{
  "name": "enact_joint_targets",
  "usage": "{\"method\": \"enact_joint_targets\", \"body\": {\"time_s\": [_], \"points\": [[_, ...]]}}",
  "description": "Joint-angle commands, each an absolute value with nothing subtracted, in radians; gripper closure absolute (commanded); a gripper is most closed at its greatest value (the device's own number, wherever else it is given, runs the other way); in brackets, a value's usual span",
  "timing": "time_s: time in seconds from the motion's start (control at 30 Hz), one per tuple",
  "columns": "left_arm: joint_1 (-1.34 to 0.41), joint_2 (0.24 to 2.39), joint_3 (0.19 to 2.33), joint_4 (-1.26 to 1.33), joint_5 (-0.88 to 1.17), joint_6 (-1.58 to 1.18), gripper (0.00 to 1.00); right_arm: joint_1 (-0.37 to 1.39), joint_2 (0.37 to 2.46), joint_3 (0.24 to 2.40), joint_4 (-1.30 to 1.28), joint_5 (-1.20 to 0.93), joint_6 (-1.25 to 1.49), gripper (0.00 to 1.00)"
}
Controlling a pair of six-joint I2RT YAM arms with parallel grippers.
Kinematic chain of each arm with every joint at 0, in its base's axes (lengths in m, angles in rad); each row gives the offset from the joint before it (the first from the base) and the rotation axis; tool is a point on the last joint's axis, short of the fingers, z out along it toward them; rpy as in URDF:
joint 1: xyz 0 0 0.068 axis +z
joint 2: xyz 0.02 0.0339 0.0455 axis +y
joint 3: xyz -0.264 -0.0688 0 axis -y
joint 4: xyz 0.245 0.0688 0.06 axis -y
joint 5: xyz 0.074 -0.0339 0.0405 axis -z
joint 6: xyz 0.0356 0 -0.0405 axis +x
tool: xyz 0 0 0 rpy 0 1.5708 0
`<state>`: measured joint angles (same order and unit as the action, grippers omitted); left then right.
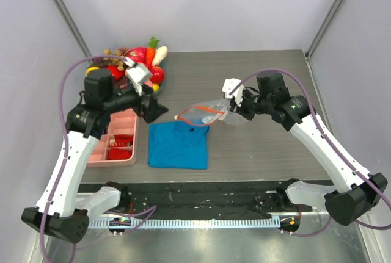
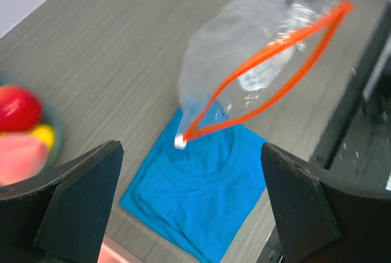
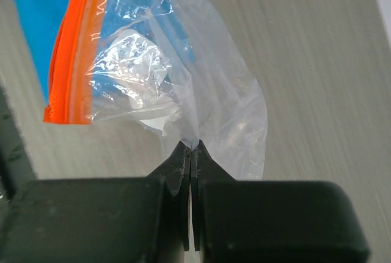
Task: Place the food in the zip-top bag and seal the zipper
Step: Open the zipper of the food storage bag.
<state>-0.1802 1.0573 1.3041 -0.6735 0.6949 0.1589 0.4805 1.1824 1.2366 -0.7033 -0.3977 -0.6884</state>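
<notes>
The clear zip-top bag (image 1: 211,113) hangs above the table with its orange-red zipper (image 1: 197,116) open in a loop. My right gripper (image 1: 235,109) is shut on the bag's plastic (image 3: 201,110) and holds it up. In the left wrist view the bag (image 2: 244,49) and its open zipper (image 2: 269,71) hang ahead of my left gripper (image 2: 189,208), which is open and empty above the blue cloth. In the top view the left gripper (image 1: 153,107) sits left of the bag. The toy food (image 1: 137,61) lies piled at the back left; part of it also shows in the left wrist view (image 2: 21,129).
A blue folded cloth (image 1: 178,144) lies under the bag's mouth and shows in the left wrist view (image 2: 195,202). A pink divided tray (image 1: 125,132) stands at the left under the left arm. Grey walls close the sides and back.
</notes>
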Motion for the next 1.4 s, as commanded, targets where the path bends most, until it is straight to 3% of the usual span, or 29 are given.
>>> {"method": "enact_joint_targets", "body": {"time_s": [0.0, 0.2, 0.37, 0.47, 0.53, 0.57, 0.63, 0.67, 0.7, 0.8, 0.83, 0.9, 1.13, 1.37], "points": [[-0.395, 1.011, 1.27, -0.672, 0.548, 0.386, 0.03, 0.483, 1.16, 1.282, -0.828, -0.597, -0.753, 0.99], [-0.628, 1.054, 1.259, -0.68, 0.46, 0.475, 0.13, 0.483, 1.178, 1.316, -0.853, -0.658, -0.735, 0.99], [-0.735, 1.104, 1.235, -0.673, 0.393, 0.486, 0.13, 0.483, 1.193, 1.331, -0.868, -0.696, -0.727, 0.99], [-0.765, 1.15, 1.236, -0.658, 0.353, 0.47, 0.21, 0.483, 1.201, 1.333, -0.87, -0.696, -0.727, 0.99], [-0.773, 1.179, 1.25, -0.655, 0.348, 0.447, 0.36, 0.483, 1.204, 1.335, -0.873, -0.695, -0.735, 0.99], [-0.775, 1.189, 1.258, -0.657, 0.347, 0.411, 0.52, 0.482, 1.207, 1.335, -0.871, -0.695, -0.736, 0.99], [-0.775, 1.213, 1.276, -0.658, 0.348, 0.373, 0.72, 0.482, 1.21, 1.333, -0.858, -0.69, -0.723, 0.99], [-0.775, 1.219, 1.281, -0.664, 0.348, 0.318, 0.91, 0.483, 1.207, 1.33, -0.847, -0.681, -0.709, 0.99], [-0.775, 1.221, 1.281, -0.661, 0.344, 0.286, 0.99, 0.482, 1.201, 1.325, -0.807, -0.646, -0.686, 0.99], [-0.762, 1.221, 1.266, -0.623, 0.327, 0.095, 1.0, 0.482, 1.169, 1.287, -0.665, -0.477, -0.556, 0.58], [-0.752, 1.218, 1.261, -0.608, 0.328, 0.047, 1.0, 0.482, 1.158, 1.266, -0.626, -0.424, -0.52, 0.18], [-0.707, 1.216, 1.243, -0.557, 0.344, -0.105, 1.0, 0.474, 1.132, 1.259, -0.545, -0.3, -0.436, 0.01], [-0.614, 1.288, 1.293, -0.517, 0.152, -0.589, 1.0, 0.425, 1.109, 1.331, -0.534, -0.166, -0.206, 0.0], [-0.614, 1.388, 1.318, -0.465, 0.083, -0.896, 1.0, 0.413, 1.115, 1.287, -0.506, -0.227, 0.075, 0.04]]}}
